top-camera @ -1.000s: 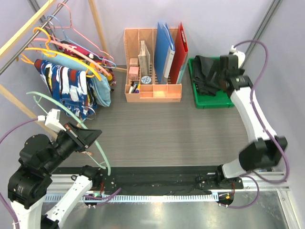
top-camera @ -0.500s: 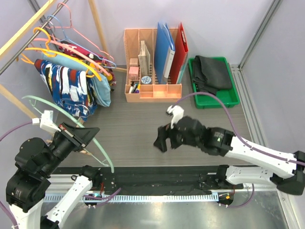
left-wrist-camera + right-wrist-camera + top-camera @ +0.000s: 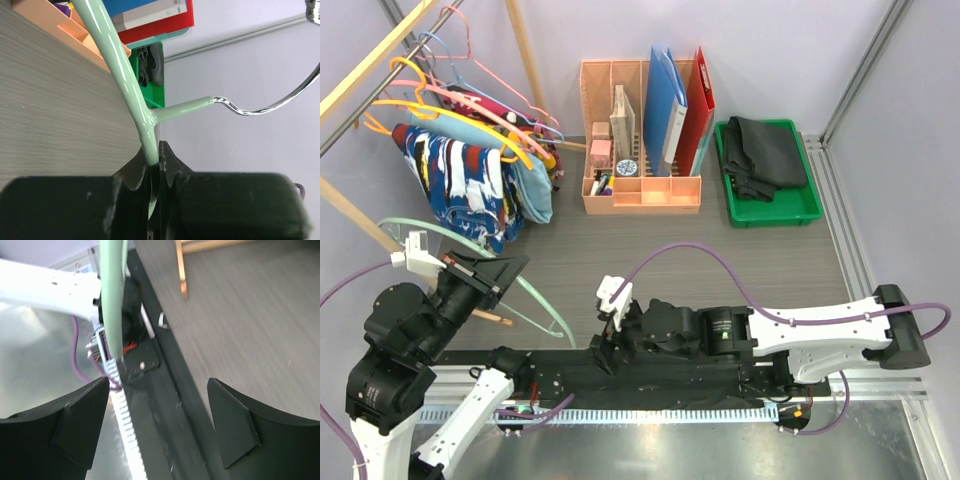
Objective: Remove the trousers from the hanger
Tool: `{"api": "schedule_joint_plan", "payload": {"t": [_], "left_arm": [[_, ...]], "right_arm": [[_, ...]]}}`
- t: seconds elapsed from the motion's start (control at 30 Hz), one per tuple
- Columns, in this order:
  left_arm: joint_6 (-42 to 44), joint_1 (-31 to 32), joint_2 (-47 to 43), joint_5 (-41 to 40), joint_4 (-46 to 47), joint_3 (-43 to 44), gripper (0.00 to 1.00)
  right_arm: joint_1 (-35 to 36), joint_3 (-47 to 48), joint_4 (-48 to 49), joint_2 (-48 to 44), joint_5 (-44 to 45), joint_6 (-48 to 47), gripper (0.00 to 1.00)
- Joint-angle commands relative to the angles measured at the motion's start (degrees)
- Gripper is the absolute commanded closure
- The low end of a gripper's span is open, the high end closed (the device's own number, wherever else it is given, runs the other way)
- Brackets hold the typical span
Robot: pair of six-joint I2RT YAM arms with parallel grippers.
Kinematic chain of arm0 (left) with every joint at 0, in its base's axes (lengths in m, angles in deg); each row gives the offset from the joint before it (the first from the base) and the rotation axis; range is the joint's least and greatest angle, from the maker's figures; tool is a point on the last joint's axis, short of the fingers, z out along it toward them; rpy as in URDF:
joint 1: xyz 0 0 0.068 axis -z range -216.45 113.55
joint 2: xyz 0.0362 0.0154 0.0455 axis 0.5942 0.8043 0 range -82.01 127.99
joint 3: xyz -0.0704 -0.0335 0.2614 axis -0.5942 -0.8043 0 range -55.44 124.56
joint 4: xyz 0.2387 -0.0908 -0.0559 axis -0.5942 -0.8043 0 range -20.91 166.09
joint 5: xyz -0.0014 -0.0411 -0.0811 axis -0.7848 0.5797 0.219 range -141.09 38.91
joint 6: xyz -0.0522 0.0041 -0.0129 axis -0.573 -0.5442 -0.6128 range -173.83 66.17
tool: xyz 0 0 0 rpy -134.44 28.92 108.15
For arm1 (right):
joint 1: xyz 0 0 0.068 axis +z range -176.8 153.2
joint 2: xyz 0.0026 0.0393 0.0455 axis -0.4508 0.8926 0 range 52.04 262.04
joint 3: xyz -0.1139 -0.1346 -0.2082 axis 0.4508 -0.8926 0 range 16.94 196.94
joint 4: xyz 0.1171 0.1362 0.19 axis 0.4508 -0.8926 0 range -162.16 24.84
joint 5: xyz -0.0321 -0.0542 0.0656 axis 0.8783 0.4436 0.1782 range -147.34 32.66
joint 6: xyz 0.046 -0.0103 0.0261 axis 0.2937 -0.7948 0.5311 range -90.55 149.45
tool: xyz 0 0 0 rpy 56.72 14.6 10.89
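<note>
My left gripper [image 3: 506, 270] is shut on an empty mint-green hanger [image 3: 542, 312] and holds it above the table's near left. In the left wrist view the hanger's bar [image 3: 125, 75] runs up from between the closed fingertips [image 3: 154, 161]. My right gripper [image 3: 604, 346] is open and empty, well above the near edge, just right of the hanger's lower end. In the right wrist view the hanger [image 3: 112, 300] stands beyond the spread fingers [image 3: 160, 425]. Black trousers [image 3: 765, 150] lie in the green tray [image 3: 805, 210]. Navy-white-red print trousers [image 3: 460, 185] and light blue ones [image 3: 532, 188] hang on the rack.
A wooden rack [image 3: 370, 60] with several coloured hangers stands at the back left, one foot [image 3: 182, 270] at the near left. An orange organiser [image 3: 640, 190] with blue and red folders stands at the back middle. A black rail [image 3: 720, 375] runs along the near edge.
My right arm has swung from the green tray across the table to the near edge beside the hanger. My left gripper has tilted the hanger slightly.
</note>
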Motion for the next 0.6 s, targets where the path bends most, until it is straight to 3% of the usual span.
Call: {"api": "schedule_joint_plan", "payload": {"t": [0.0,0.2,0.3,0.57], "left_arm": [[-2.40,0.15,-0.73,-2.84,5.11,0.36,1.00],[-2.67,0.24,-1.08,-3.28,6.08,0.19,1.00],[-2.84,0.24,-1.35,-3.19,6.34,0.01,1.00],[-3.64,0.24,-2.75,-2.14,6.95,-0.78,1.00]], "right_arm": [[0.24,4.97,13.22,3.41,1.39,-5.34,0.16],[0.15,11.92,13.58,9.56,1.82,-8.15,0.21],[-0.11,14.03,13.49,11.15,2.70,-8.06,0.30],[-0.46,14.82,15.95,13.70,1.21,-6.31,0.68]]}}
